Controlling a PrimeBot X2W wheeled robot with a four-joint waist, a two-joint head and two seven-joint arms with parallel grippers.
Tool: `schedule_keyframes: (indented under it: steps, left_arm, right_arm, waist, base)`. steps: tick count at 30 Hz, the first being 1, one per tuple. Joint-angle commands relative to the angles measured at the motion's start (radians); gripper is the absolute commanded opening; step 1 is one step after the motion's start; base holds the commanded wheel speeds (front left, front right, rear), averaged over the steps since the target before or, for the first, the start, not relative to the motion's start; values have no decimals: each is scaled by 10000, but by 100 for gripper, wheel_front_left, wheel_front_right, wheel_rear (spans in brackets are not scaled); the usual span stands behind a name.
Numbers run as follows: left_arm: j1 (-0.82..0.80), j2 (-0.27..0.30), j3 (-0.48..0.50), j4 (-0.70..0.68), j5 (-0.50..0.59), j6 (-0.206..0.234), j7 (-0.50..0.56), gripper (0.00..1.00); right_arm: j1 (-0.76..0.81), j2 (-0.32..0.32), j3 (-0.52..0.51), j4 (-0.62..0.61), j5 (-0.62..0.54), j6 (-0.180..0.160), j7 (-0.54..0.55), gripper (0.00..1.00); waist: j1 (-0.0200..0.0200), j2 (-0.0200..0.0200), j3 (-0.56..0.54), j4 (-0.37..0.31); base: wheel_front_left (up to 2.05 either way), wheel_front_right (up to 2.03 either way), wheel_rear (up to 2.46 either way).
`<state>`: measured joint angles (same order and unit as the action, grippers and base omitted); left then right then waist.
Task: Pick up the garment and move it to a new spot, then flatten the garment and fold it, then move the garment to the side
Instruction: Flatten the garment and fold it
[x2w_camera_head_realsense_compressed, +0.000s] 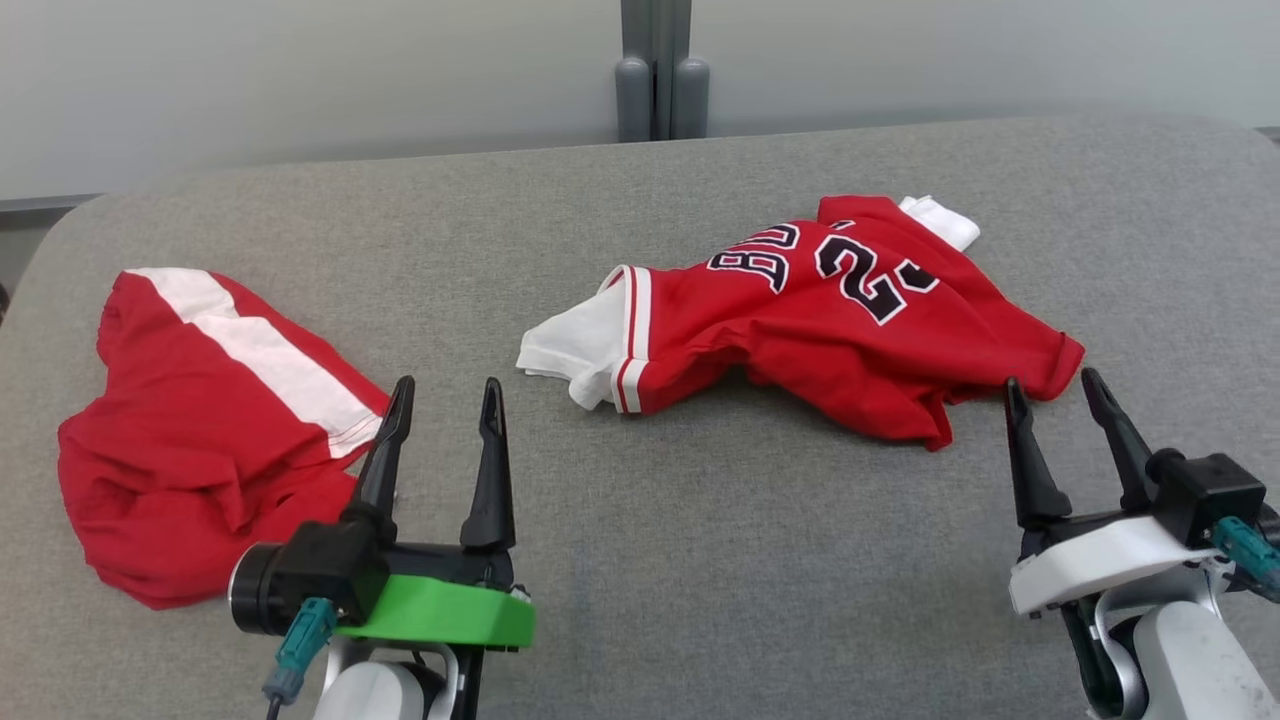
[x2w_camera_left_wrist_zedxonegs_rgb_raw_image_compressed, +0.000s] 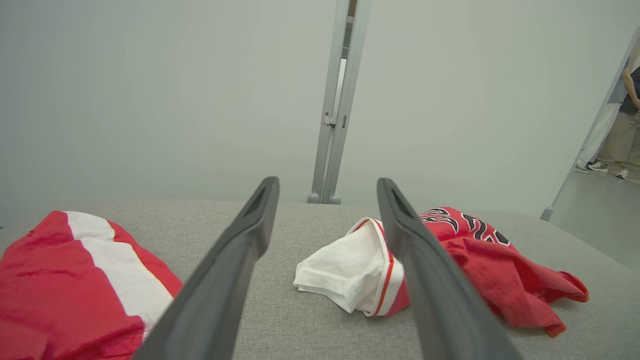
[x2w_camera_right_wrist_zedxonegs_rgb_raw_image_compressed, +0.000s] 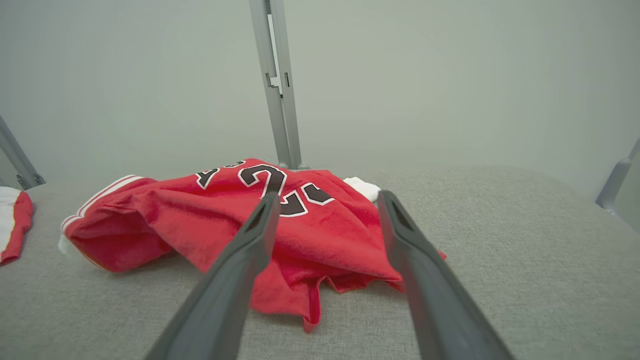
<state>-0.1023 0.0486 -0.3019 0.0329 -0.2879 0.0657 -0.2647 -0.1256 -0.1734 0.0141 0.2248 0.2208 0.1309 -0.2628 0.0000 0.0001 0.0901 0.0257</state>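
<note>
On the worktop (x2w_camera_head_realsense_compressed: 700, 580): two red garments, well apart; neither is flat or folded.
Jersey (x2w_camera_head_realsense_compressed: 830, 310): crumpled heap between the middle and the right edge, numerals up. Its white end points to the worktop's middle and its red hem corner toward the right edge.
Shorts (x2w_camera_head_realsense_compressed: 200, 440): bunched by the left edge, white stripe up. Taken as not the piece in hand, though the task does not say which garment is meant.
Jersey long axis: roughly parallel to the near edge, running left to right, with the right end dipping a little toward the robot.
Right gripper (x2w_camera_head_realsense_compressed: 1052, 382): jaws wide apart, nothing between them. The fingers point at the jersey's right hem corner, which lies just ahead of the tips.
Left gripper (x2w_camera_head_realsense_compressed: 447, 388): jaws wide apart, empty. The shorts are just to its left; the jersey's white end is ahead and off to its right, apart.
Nearer arm: the right, clearly. The left would have to reach across to the white end.
Tip height over cloth: cannot tell from these views how large the gap is; both grippers are clear of it.
Step judged: start of the pick-up.
Next move turns on: right arm leftward and down to the jersey's near corner, left arm forward and rightward to the white end. That would put the two grips toward opposite ends of the long axis.
</note>
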Motion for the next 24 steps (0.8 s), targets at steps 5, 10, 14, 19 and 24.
schedule_keyframes:
  steps: [5,10,14,19,24]
  left_arm:
    - [153,36,25,71,124,-97,6,100]
    - [-61,36,-97,106,108,-126,6,100]
    - [-177,36,-229,135,62,-100,6,100]
    - [-314,36,-408,221,55,-92,6,100]
    - [-432,36,-565,234,6,-10,6,100]
  right_arm:
    - [364,264,-36,-284,-467,-3,-27,100]
    - [342,50,328,27,-1020,-3,-27,100]
    - [9,-122,688,803,-1755,-3,42,100]
    - [-720,-168,929,2143,-2525,-3,213,100]
    - [-1463,-17,715,3560,-2710,-3,379,100]
  waist:
    - [0,-1,88,-256]
    - [0,-1,265,-151]
    - [0,-1,465,77]
    - [0,-1,746,523]
    - [0,-1,966,1026]
  base:
    - [0,0,0]
    - [0,0,0]
    - [0,0,0]
    - [0,0,0]
    - [0,0,0]
